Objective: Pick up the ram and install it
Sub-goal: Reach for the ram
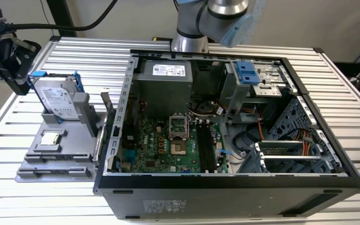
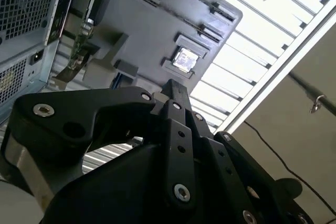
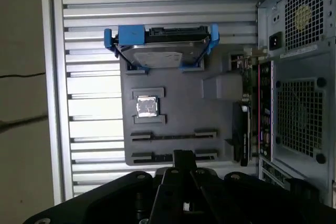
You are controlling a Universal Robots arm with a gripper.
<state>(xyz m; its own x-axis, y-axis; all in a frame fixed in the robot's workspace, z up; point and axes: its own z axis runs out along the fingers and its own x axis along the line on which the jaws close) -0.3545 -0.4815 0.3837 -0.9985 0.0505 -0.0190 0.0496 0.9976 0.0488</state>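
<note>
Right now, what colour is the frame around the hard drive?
Blue. The frame shows best in the first wrist view, around the silver hard drive.

Space over grey tray [image 3: 195,115] open; upright HDD [image 3: 160,52] & PC case [image 3: 299,108] border it.

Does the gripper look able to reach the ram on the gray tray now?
Probably yes: the gripper hangs above the gray tray, and the ram, on edge in its holders, has nothing over it.
</note>
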